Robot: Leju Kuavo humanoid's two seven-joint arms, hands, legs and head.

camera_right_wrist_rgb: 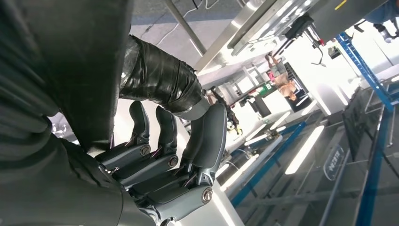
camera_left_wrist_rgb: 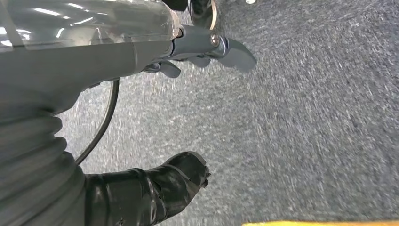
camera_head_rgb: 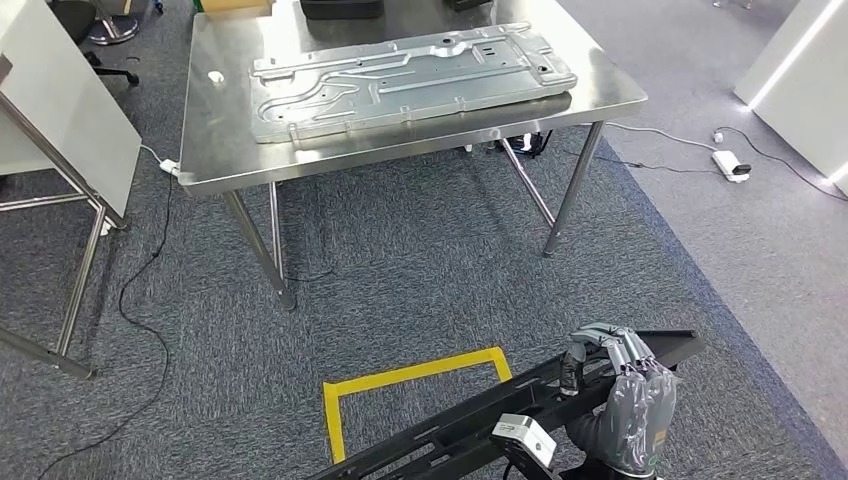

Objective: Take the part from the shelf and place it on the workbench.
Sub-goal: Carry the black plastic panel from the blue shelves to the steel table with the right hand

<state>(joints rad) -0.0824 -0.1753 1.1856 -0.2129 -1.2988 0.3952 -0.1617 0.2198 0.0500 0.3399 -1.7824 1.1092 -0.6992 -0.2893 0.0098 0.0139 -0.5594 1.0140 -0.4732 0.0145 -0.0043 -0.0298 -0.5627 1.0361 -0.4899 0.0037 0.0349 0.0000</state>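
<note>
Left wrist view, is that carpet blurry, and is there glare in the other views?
Left wrist view: the carpet is streaked with motion blur. Right wrist view: bright overexposed patches behind the fingers. Head view: sharp, with soft reflections on the steel workbench.

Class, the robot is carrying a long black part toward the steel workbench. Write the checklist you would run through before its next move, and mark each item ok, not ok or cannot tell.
1. Right hand grips the long black part: ok, its fingers wrap over the bar.
2. Left hand helps carry the part: not ok, it hangs over the carpet holding nothing.
3. Workbench within reach: not ok, open carpet lies between.
4. Bare space on the workbench: cannot tell, the large silver panel covers most of the top.
5. Path free of cables: cannot tell, the black cable trails near the table legs.
</note>
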